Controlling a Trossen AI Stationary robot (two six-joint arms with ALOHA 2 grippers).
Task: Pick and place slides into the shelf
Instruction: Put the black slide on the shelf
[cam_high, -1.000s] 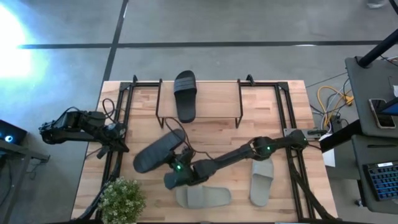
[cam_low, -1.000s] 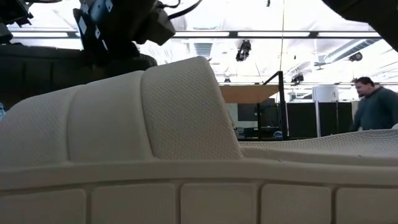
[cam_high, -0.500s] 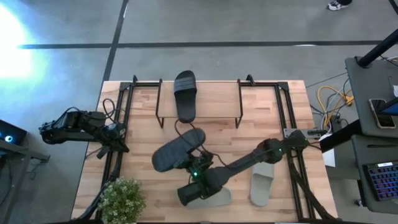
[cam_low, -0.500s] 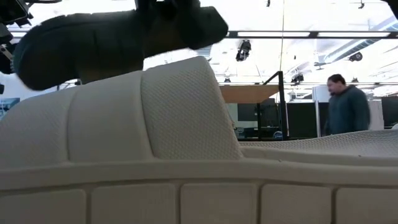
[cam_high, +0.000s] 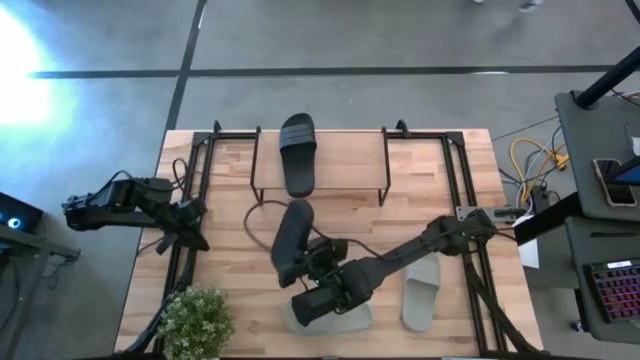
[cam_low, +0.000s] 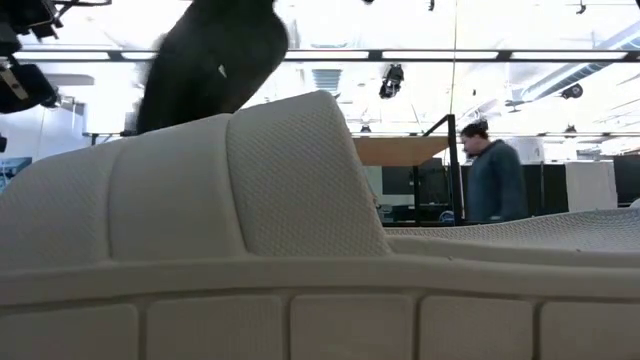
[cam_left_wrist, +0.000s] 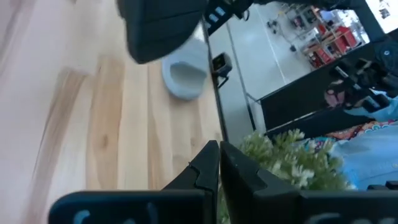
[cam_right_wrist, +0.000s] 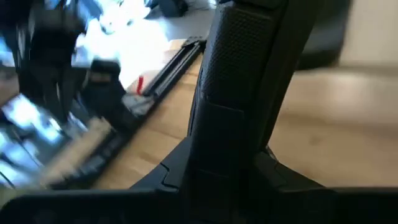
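A black slide (cam_high: 291, 240) hangs lifted over the desk (cam_high: 420, 200) middle, clamped in the right hand (cam_high: 312, 262), near the shelf (cam_high: 345, 160) where another black slide (cam_high: 298, 152) lies. Two pale slides (cam_high: 421, 290) rest near the front edge. The left hand (cam_left_wrist: 219, 163), fingers together and empty, waits at the left edge beside a plant (cam_high: 195, 320).

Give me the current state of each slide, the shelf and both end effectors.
Black slide on shelf: lying flat on the shelf.
Second black slide: held in the air.
Pale slide, near: flat on table, partly under right arm.
Pale slide, right: flat on table.
Shelf: one slide placed.
Right end effector: shut on second black slide.
Left end effector: shut, empty, at the table's left edge.
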